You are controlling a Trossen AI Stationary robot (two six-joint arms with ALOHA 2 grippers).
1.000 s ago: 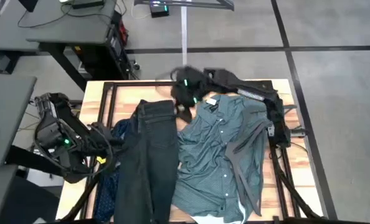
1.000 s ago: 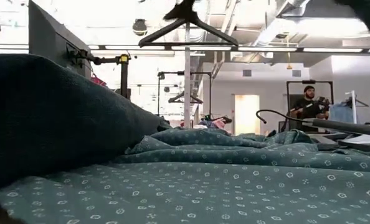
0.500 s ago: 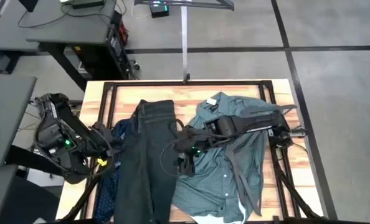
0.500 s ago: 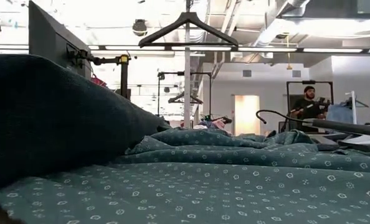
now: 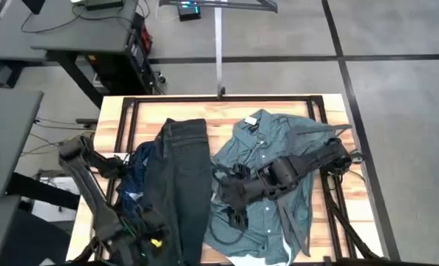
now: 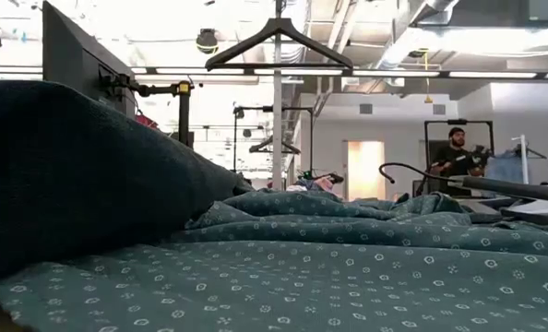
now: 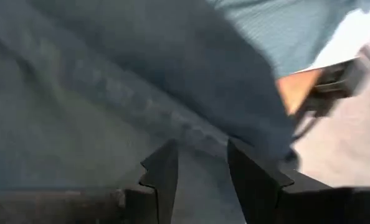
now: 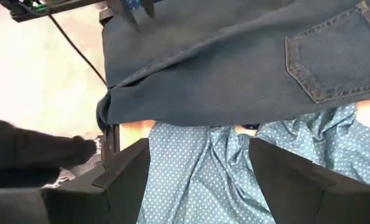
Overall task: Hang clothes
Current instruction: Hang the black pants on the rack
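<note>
The jeans (image 5: 179, 188) are lying long and flat down the middle of the desk (image 5: 227, 111), heavy dark charcoal denim with stitched seams and a back pocket showing in my right wrist view. To their right the green shirt (image 5: 267, 159) is spreading out rumpled, thin teal cloth sprinkled with tiny pale marks, its collar toward the far edge. The navy shirt (image 5: 134, 174) with white dots is bunching in folds along the jeans' left side. I am reaching my right arm low across the green shirt, and my right pincer (image 8: 197, 171) is hovering wide open over that dotted cloth beside the jeans, gripping nothing. I am bending my left arm at the desk's near left corner, and my left pincer (image 7: 200, 171) is hanging over the denim with its fingers parted a little and empty. A black hanger (image 6: 279, 41) is hanging on a pole beyond the wooden, black-framed desk, and a person (image 6: 454, 152) is standing far back in the room.
</note>
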